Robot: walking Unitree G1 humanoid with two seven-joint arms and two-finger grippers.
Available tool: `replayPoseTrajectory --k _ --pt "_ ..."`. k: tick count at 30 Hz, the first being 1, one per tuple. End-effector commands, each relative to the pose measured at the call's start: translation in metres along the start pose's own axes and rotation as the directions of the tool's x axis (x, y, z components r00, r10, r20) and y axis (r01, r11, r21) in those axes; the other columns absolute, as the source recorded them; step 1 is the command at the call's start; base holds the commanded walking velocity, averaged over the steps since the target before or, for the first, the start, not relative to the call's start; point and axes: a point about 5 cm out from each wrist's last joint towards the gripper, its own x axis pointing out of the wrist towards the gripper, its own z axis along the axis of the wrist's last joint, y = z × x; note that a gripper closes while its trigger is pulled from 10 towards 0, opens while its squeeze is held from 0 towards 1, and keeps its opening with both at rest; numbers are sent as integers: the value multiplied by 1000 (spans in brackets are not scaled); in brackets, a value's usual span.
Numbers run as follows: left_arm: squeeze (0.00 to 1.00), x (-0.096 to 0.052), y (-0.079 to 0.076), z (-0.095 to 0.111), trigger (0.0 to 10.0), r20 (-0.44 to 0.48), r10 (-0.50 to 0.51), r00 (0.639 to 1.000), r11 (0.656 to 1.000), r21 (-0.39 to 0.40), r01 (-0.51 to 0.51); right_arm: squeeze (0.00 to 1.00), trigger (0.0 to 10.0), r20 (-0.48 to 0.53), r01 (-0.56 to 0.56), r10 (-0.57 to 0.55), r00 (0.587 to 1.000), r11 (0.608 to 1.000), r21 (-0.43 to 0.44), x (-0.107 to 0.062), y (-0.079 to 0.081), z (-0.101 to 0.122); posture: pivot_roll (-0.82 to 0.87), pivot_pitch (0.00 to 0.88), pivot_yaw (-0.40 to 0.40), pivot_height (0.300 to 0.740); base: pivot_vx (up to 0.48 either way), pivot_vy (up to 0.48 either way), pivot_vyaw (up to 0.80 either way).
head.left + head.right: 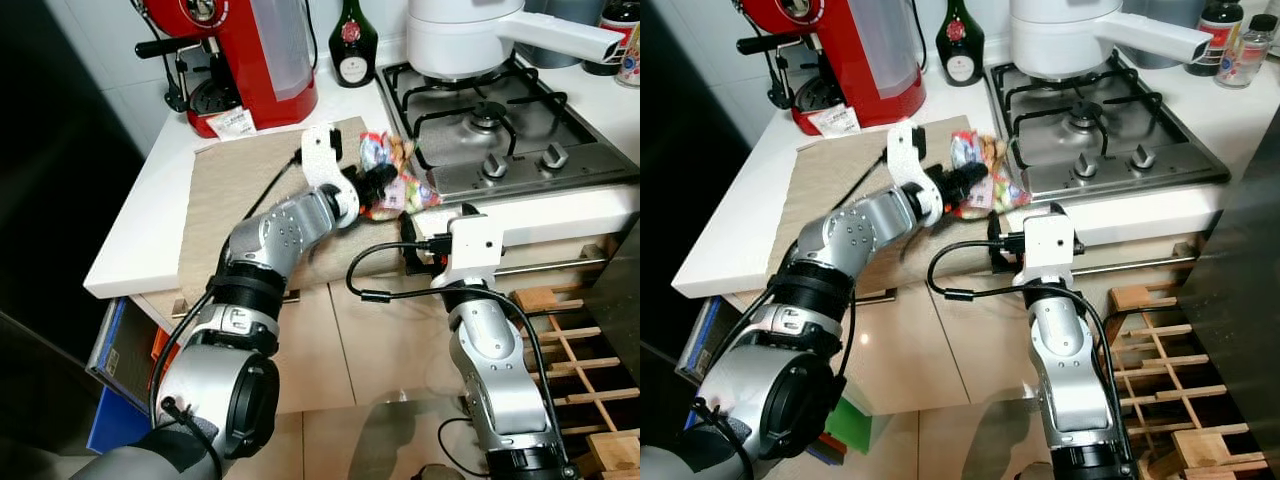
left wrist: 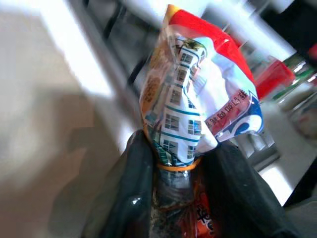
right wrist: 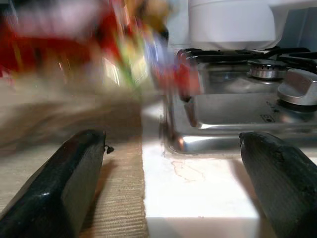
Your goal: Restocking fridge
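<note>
Left wrist view, centre: left gripper (image 2: 179,168) pinched on banded neck of crinkly printed plastic snack bag (image 2: 198,104); probably light, soft, slippery; right gripper (image 3: 173,183) spread wide, empty.

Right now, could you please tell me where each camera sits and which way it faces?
Left eye view: on the head, looking down at the counter; both silver arms show.
Right eye view: the same scene from beside it, with the hob.
Left wrist view: along the left gripper, jaws shut on the snack bag.
Right wrist view: along the open right gripper at the counter edge, facing the hob.
Shared: the snack bag shows in the left wrist and both eye views.
</note>
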Motion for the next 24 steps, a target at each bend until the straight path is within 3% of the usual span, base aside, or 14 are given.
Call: replayPoseTrajectory --k 1,3,4,5,10,11,13,14,16,17,20,21,24 --pt "0 -11 -2 27 0 108 -30 994 996 87 20 0 10000 1 -18 18 1000 1000 9 2 4 1 -168 0 177 740 0 0 0" --pt "0 -15 -4 35 0 142 -45 989 992 120 28 0 10000 0 -19 19 1000 1000 8 2 3 1 -165 0 176 740 0 0 0" --pt "0 -30 -9 51 0 227 -86 970 981 188 43 0 10000 -1 -20 20 1000 1000 6 1 2 0 -161 0 172 740 0 0 0" --pt "0 -37 -10 57 0 256 -100 962 975 219 43 0 10000 -2 -20 20 1000 1000 5 1 2 -1 -155 0 168 740 0 0 0" --pt "0 -54 -10 66 0 312 -117 943 954 298 20 0 10000 -5 -19 19 1000 1000 3 1 0 -2 -145 0 161 740 0 0 0" --pt "0 -66 -5 70 0 349 -100 932 942 335 -24 0 10000 -7 -21 21 1000 1000 2 2 -1 -3 -136 0 154 740 0 0 0" --pt "0 -71 -1 69 0 365 -74 928 940 337 -58 0 10000 -8 -25 25 1000 1000 0 2 -1 -3 -130 0 150 740 0 0 0" --pt "0 -76 3 66 3176 375 -45 926 922 372 -106 0 10000 -5 -29 29 1000 1000 -2 3 0 -3 -126 0 146 740 0 0 0" --pt "0 -82 6 62 3176 386 -18 922 894 420 -158 0 10000 -2 -32 32 999 999 -4 4 0 -3 -125 0 144 740 0 0 0" --pt "0 -86 7 58 10000 394 -7 919 874 450 -186 0 10000 8 -21 21 1000 1000 -7 5 -2 -1 -121 0 137 740 0 0 0" --pt "0 -91 9 52 10000 408 15 913 853 470 -224 0 10000 30 10 -10 999 1000 -12 6 -7 2 -116 0 130 740 0 0 0" --pt "0 -96 8 46 10000 428 24 904 823 504 -261 0 10000 90 93 -91 992 996 -13 7 -19 11 -112 0 123 740 0 0 0" --pt "0 -97 8 41 10000 455 21 890 787 542 -296 0 10000 133 158 -156 979 987 -8 7 -31 20 -112 0 116 740 0 0 0"
